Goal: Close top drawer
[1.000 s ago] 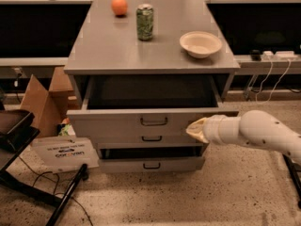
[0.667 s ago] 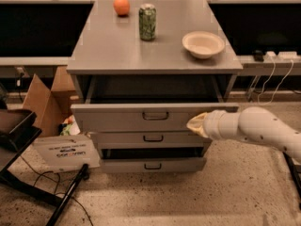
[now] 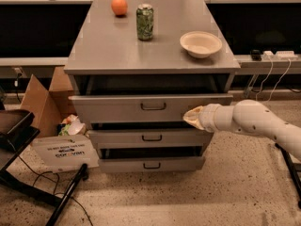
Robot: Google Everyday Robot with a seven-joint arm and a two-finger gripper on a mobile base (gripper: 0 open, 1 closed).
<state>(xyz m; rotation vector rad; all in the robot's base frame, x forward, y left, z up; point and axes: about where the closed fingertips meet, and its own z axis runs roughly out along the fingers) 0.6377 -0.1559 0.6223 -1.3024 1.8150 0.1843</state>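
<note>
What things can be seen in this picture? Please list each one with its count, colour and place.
top drawer: 1, grey, highest in the cabinet, partly pulled out
middle drawer: 1, grey, under the top drawer, slightly out
bottom drawer: 1, grey, lowest, slightly out
cabinet top: 1, grey, bears three things
orange: 1, orange, back left of the cabinet top
can: 1, green, upright, back centre
bowl: 1, cream, right side
cardboard box: 1, brown, floor, left of the cabinet
printed sheet: 1, white, floor, front left
gripper: 1, cream tip on a white arm, at the right part of the top drawer's front
</note>
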